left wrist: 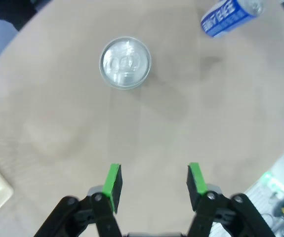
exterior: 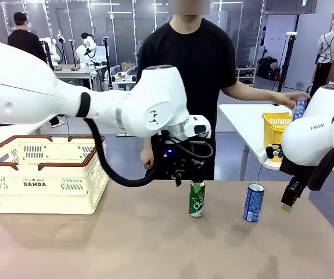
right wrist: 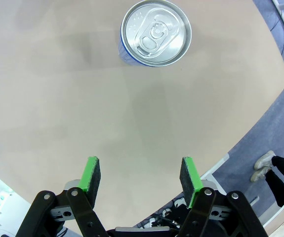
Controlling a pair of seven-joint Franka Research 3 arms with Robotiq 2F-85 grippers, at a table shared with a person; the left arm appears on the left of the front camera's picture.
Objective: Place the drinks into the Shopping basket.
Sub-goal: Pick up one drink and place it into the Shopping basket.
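DAMDA on basket (exterior: 45, 186), green can (exterior: 197, 199), blue can (exterior: 253, 202)

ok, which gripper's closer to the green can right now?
Left. The left gripper hangs just above the green can, open, not yet around it. The right gripper hangs open farther off, beyond the blue can, toward the table's right edge.

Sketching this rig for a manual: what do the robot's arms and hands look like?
Both arms are glossy white with rounded joints; the left arm carries a looping black cable, the right arm grey lettering. The left hand and right hand are black, each with two fingers tipped by green pads.
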